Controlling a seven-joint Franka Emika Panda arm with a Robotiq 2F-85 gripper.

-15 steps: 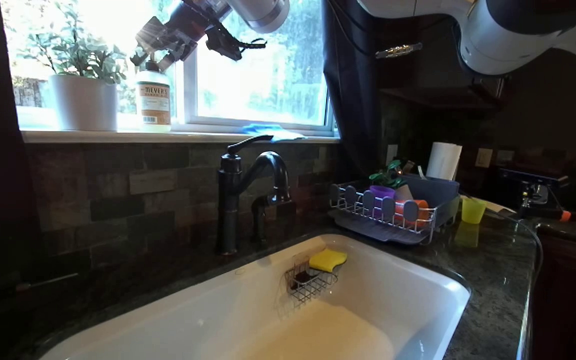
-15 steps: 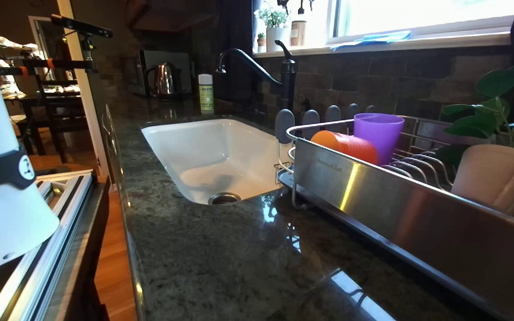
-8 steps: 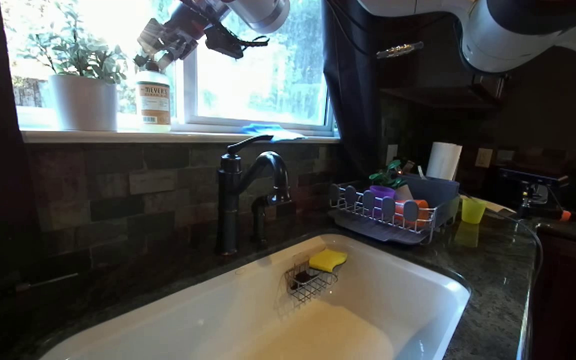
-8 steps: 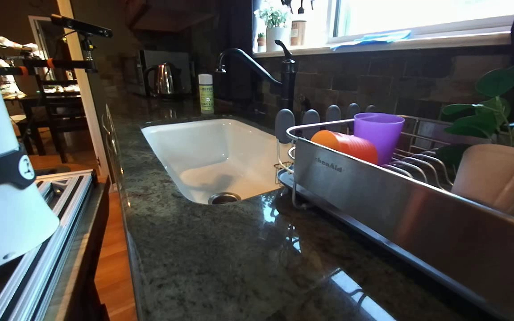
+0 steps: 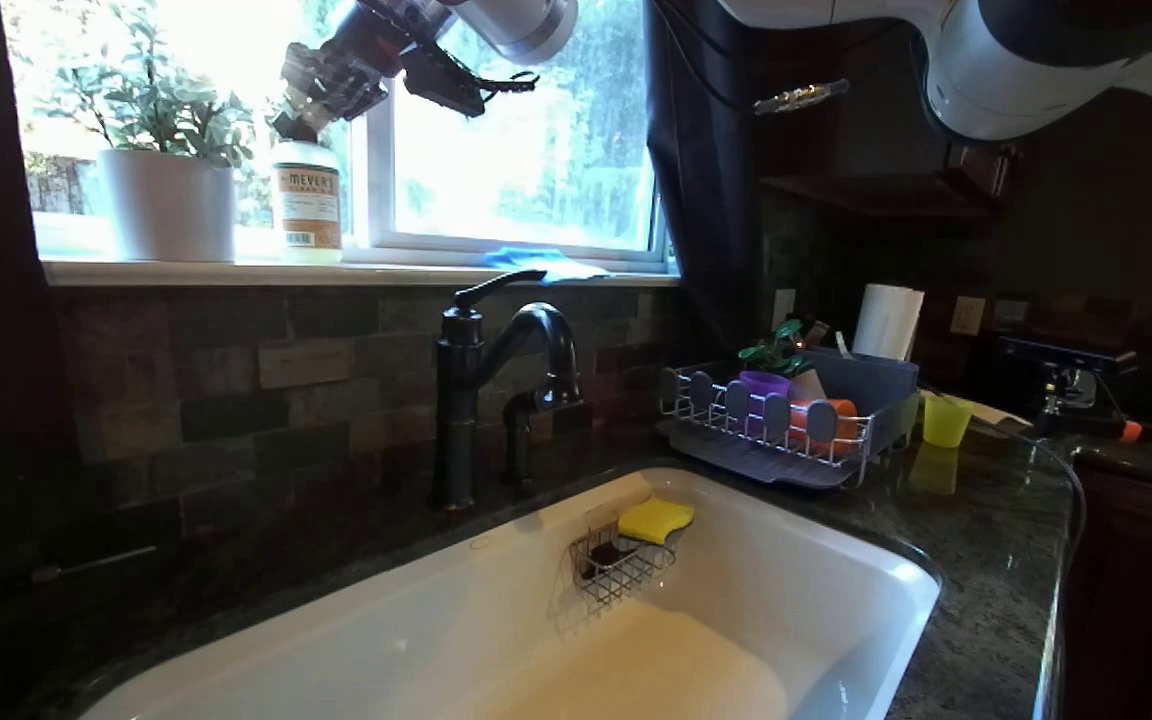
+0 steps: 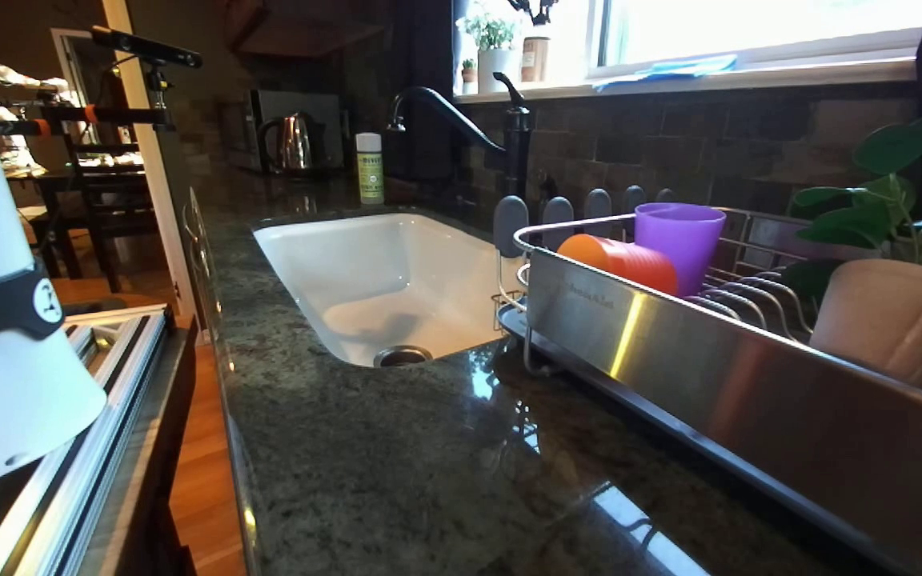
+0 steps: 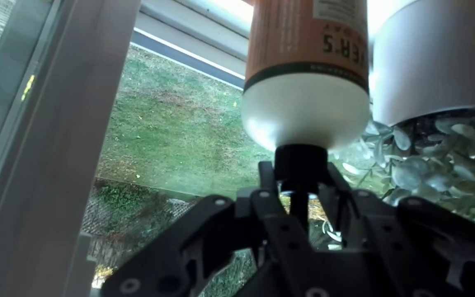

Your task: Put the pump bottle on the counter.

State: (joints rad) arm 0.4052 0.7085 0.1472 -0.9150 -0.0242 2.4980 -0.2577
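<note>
The pump bottle (image 5: 308,205), with its pale and orange label, white shoulder and dark top, stands upright on the pale window ledge (image 5: 416,275). Coming down from above, my gripper (image 5: 299,124) is at the bottle's top. In the wrist view the fingertips of my gripper (image 7: 302,170) press on both sides of the black pump collar, so it is shut on the pump bottle (image 7: 305,109). The thin pump stem runs down between the fingers. The dark speckled counter (image 6: 349,456) lies below the ledge, around the white sink (image 6: 381,240).
A white plant pot (image 5: 168,210) stands close beside the bottle, its leaves near my fingers. Below the ledge rises a dark faucet (image 5: 456,410). A blue cloth (image 5: 546,264) lies on the ledge. A dish rack (image 5: 786,420) and yellow-green cup (image 5: 946,420) stand on the counter.
My gripper has come together from open onto the neck of the pump bottle. The arm has barely shifted, and the bottle stays where it stood on the ledge.
</note>
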